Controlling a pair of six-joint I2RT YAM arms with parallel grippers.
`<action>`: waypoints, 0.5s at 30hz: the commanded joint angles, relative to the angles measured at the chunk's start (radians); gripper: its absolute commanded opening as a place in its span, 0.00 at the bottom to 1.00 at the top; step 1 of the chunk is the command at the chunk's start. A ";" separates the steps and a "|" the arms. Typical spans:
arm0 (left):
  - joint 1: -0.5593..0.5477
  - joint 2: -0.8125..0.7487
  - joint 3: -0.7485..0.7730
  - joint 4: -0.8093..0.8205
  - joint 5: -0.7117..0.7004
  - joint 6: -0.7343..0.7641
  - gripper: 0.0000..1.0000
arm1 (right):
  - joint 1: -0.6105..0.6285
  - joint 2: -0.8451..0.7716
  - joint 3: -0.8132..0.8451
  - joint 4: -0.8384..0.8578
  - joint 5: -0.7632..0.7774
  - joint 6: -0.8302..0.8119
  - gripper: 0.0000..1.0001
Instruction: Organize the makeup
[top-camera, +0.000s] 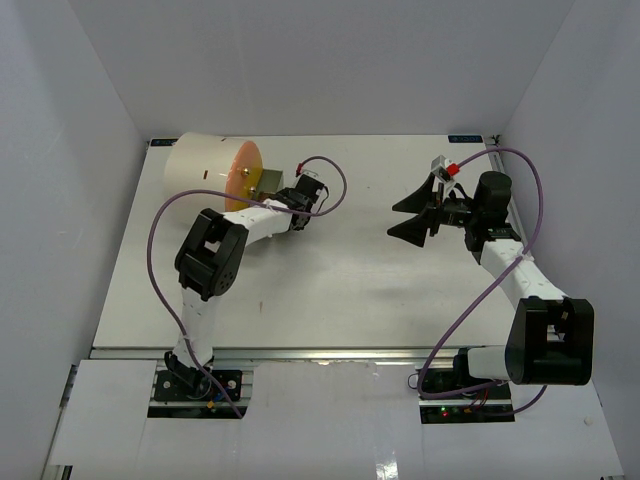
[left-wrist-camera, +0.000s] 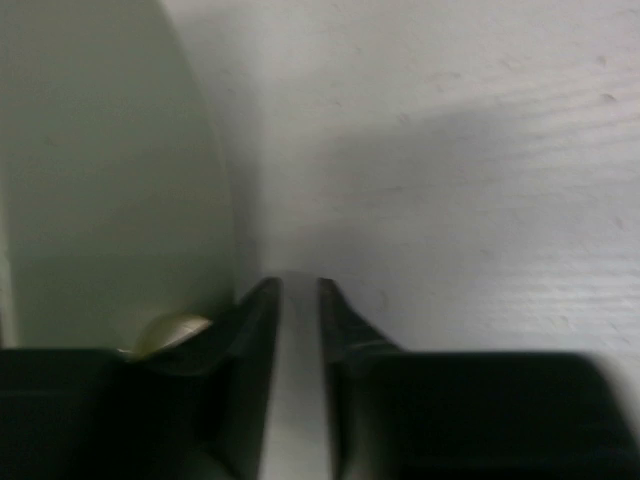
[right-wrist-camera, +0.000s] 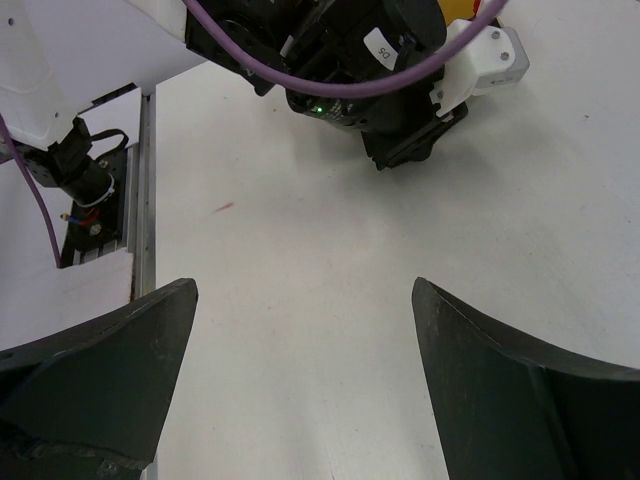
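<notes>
The big cream cylinder (top-camera: 200, 165) lies at the far left, its orange face (top-camera: 243, 175) turned right. My left gripper (top-camera: 275, 190) is right at that face, with the cylinder's open olive drawer at its tip. In the left wrist view the jaws (left-wrist-camera: 298, 285) stand nearly shut, with a thin pale strip (left-wrist-camera: 298, 380) between them. The grey-green drawer fills the left, with a small yellowish round thing (left-wrist-camera: 170, 330) beside the left finger. My right gripper (top-camera: 408, 215) (right-wrist-camera: 304, 285) is wide open and empty above bare table. No makeup shows.
White walls close in the table (top-camera: 330, 280) on three sides. A small red and grey piece (top-camera: 452, 168) sits by the right wrist; I cannot tell what it is. The left arm's wrist (right-wrist-camera: 340, 60) shows at the top of the right wrist view.
</notes>
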 joint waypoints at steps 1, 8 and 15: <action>0.015 0.020 0.044 -0.030 -0.198 0.031 0.51 | -0.004 -0.004 0.004 0.023 -0.021 0.001 0.94; 0.037 0.013 0.060 -0.036 -0.165 0.043 0.77 | -0.007 -0.007 0.003 0.023 -0.023 0.002 0.94; 0.075 -0.002 0.054 -0.059 -0.147 0.042 0.84 | -0.012 -0.009 0.003 0.022 -0.025 0.002 0.95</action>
